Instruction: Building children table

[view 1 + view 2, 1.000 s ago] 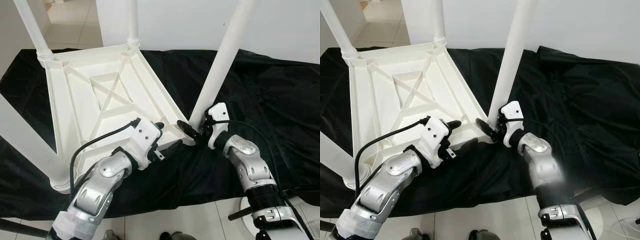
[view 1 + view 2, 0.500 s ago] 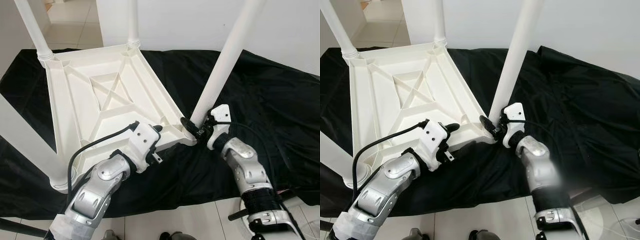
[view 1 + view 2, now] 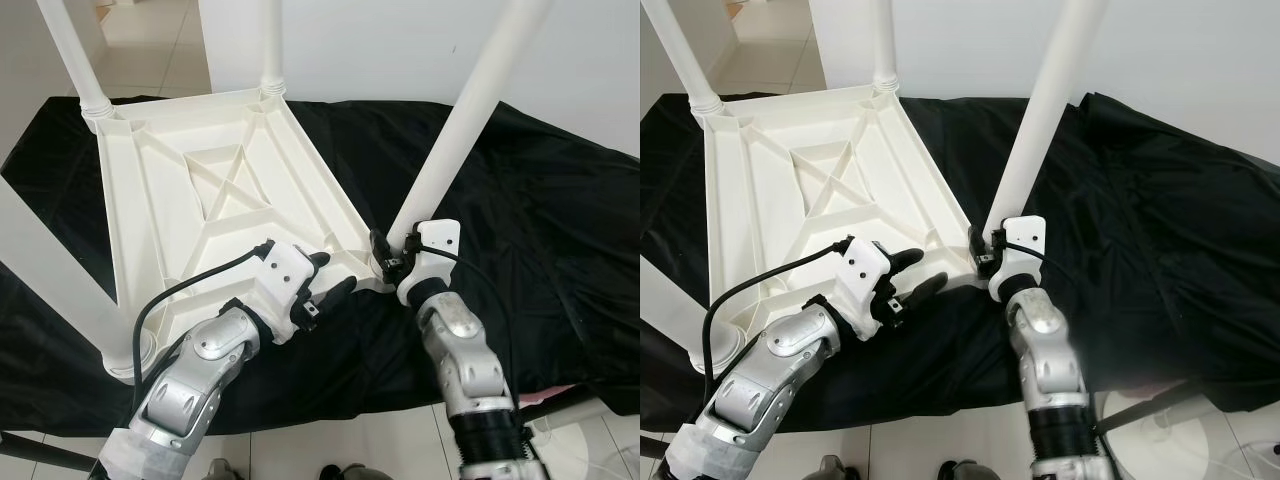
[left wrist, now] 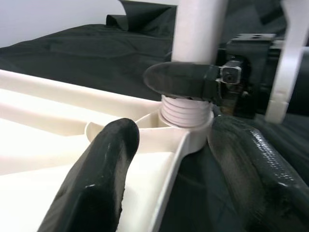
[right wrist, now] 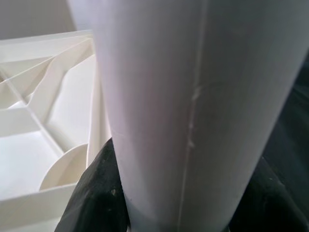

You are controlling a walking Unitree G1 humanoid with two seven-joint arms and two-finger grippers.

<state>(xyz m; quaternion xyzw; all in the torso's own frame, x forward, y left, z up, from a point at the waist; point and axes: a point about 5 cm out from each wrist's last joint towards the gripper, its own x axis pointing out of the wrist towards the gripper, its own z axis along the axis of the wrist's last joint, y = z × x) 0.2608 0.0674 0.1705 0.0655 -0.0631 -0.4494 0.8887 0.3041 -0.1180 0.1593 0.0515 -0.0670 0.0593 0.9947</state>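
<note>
You are looking down at a black cloth spread wide across a table, its surface creased and rumpled, most of all toward the right side, with its near edge hanging in loose folds. Beyond it rises a plain white wall, meeting the cloth along its far edge. Pale floor tiles show at the upper left, past the cloth's far corner, and more tiles run along the bottom just in front of it. At the lower right, a round white base sits on the tiles beside the cloth's edge, with a dark rod angled across it.
</note>
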